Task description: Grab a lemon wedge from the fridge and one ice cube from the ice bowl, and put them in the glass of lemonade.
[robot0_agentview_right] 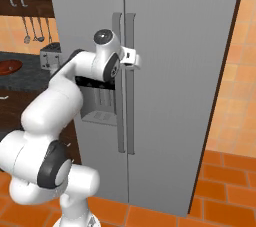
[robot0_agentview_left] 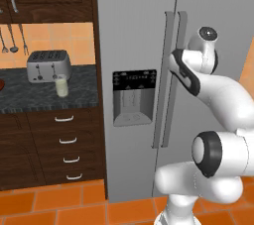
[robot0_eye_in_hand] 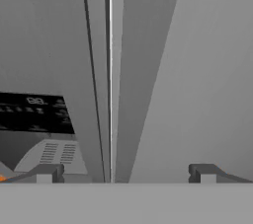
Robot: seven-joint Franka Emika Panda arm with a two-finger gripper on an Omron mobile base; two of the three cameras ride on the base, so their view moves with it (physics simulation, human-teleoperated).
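Observation:
The light-grey fridge (robot0_agentview_left: pixel 134 26) stands with both doors shut, so the lemon wedge is hidden inside. My gripper (robot0_agentview_right: pixel 136 60) is open at the long vertical handles (robot0_agentview_right: pixel 131 101) where the doors meet. In the hand view the gripper (robot0_eye_in_hand: pixel 126 173) has its fingertips (robot0_eye_in_hand: pixel 47 172) spread wide, with the door seam and the handles (robot0_eye_in_hand: pixel 141 70) between them, untouched. The glass of lemonade (robot0_agentview_left: pixel 61 86) stands on the dark counter (robot0_agentview_left: pixel 84 95) in front of the silver toaster (robot0_agentview_left: pixel 48 65). The reddish-brown ice bowl (robot0_agentview_right: pixel 10 66) lies further left on the counter. The ice cube is out of view.
A dark dispenser panel (robot0_agentview_left: pixel 134 97) is set in the left fridge door. Brown drawers (robot0_agentview_left: pixel 64 142) sit under the counter, and utensils (robot0_agentview_left: pixel 14 40) hang on the orange tiled wall. The floor (robot0_agentview_right: pixel 220 186) is orange tile.

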